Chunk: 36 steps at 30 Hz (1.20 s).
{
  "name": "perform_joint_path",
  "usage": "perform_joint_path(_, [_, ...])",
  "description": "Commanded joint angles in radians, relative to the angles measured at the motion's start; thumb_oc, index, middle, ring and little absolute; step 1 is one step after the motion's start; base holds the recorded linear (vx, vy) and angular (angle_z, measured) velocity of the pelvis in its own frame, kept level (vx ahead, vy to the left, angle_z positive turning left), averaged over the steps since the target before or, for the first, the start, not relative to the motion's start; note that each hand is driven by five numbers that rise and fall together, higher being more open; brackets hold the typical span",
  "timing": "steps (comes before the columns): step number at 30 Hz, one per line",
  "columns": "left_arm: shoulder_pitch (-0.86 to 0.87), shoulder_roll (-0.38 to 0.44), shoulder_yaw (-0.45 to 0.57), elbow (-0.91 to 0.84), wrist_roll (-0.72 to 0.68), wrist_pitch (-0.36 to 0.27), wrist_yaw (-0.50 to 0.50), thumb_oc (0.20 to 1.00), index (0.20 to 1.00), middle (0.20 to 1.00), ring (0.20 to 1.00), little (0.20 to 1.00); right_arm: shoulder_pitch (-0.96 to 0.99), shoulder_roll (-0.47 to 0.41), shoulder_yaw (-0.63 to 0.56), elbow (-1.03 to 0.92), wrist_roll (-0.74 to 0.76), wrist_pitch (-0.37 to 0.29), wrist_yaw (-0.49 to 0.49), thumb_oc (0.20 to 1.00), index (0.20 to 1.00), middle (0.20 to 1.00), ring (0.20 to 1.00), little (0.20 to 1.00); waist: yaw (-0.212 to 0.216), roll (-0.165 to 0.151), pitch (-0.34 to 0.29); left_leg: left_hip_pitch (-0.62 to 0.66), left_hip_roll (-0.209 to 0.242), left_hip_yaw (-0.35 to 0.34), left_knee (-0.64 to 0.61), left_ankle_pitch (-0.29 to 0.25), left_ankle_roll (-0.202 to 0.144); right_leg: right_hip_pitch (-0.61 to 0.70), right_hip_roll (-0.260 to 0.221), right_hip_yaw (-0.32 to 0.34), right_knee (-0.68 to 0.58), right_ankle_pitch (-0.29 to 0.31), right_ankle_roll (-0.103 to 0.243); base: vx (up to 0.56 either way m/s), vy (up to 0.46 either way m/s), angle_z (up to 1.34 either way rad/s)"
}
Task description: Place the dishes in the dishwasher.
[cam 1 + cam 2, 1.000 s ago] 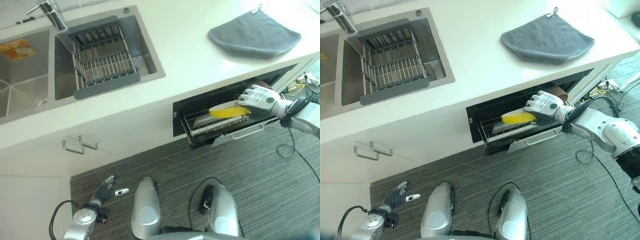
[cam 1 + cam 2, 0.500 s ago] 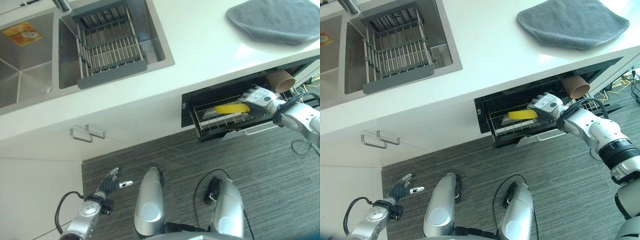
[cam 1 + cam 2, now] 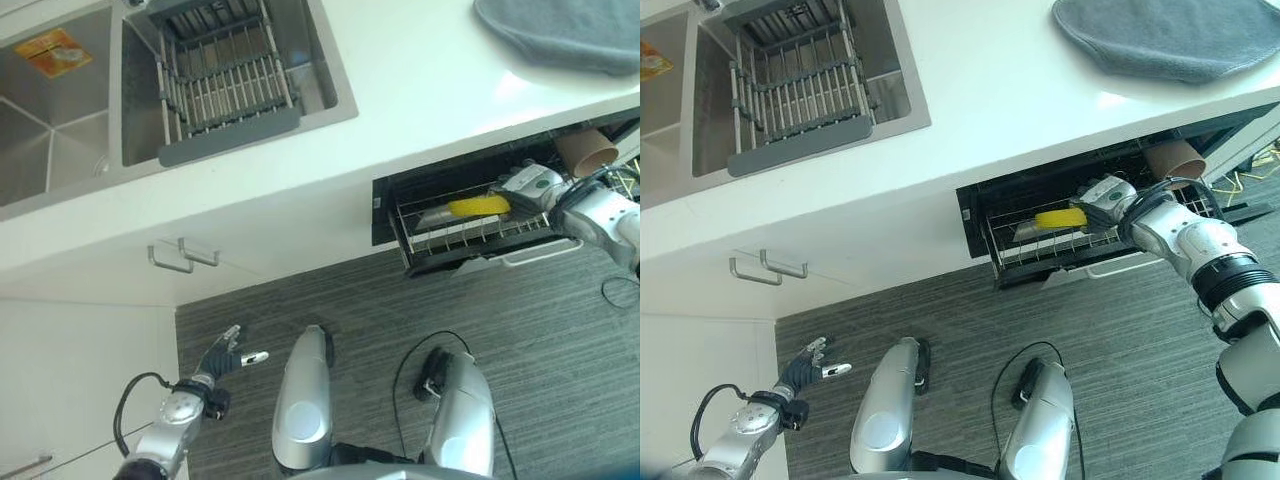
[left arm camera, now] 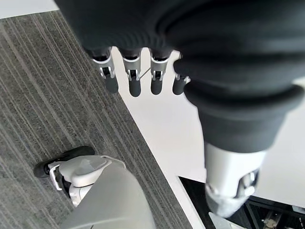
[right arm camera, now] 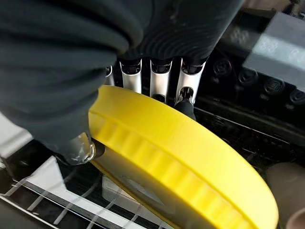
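The right hand (image 3: 1106, 193) pinches the round yellow plastic plate (image 3: 1060, 218) between fingers and thumb, holding it over the pulled-out wire dishwasher rack (image 3: 1040, 247), likely to slot it between the tines. A brown paper cup (image 3: 1173, 160) lies in the rack. The left hand (image 3: 222, 354) hangs low over the floor, fingers spread.

view shifted by camera motion | right hand (image 3: 1102, 193) and yellow plate (image 3: 1060, 218) carried deeper into rack (image 3: 1040, 243) | brown cup (image 3: 1173, 159) revealed beside hand
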Motion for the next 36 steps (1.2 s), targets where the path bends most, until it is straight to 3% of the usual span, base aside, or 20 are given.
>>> perform_joint_path(1, [0.027,0.080,-0.036,-0.052,-0.038,-0.024,0.013,1.000,1.000,1.000,1.000,1.000,-0.128,0.011,-0.022,0.032,-0.027,0.084,-0.076,0.200,0.200,0.200,0.200,0.200,0.039,-0.008,-0.041,-0.046,0.037,-0.115,-0.062,0.111,-0.006,0.022,-0.063,-0.016,-0.037,0.073,0.017,-0.05,-0.016,0.07])
perform_joint_path(10, [0.010,0.090,-0.054,-0.082,-0.054,-0.026,0.020,1.000,1.000,1.000,1.000,1.000,-0.201,0.060,-0.004,0.137,-0.053,0.140,-0.121,0.200,0.200,0.200,0.200,0.200,0.056,0.009,-0.022,-0.088,0.022,-0.123,-0.048,0.107,0.004,-0.021,-0.070,-0.010,-0.016,0.068,0.016,-0.03,-0.005,0.01])
perform_joint_path(29, [0.002,0.122,-0.066,-0.184,-0.093,-0.040,0.022,1.000,1.000,1.000,1.000,1.000,-0.280,0.136,0.038,0.288,-0.051,0.212,-0.085,0.200,0.200,0.200,0.200,0.200,0.097,0.039,-0.019,-0.201,-0.008,-0.153,-0.002,0.079,0.018,-0.131,-0.081,0.003,0.031,0.044,0.014,0.00,0.000,0.02])
perform_joint_path(36, [0.010,0.141,-0.049,-0.247,-0.111,-0.045,0.014,1.000,1.000,1.000,1.000,1.000,-0.293,0.152,0.050,0.308,0.017,0.221,-0.015,0.200,0.200,0.200,0.200,0.200,0.114,0.054,-0.019,-0.274,-0.025,-0.164,0.013,0.082,0.028,-0.199,-0.084,0.010,0.053,0.042,0.008,-0.01,-0.004,0.01])
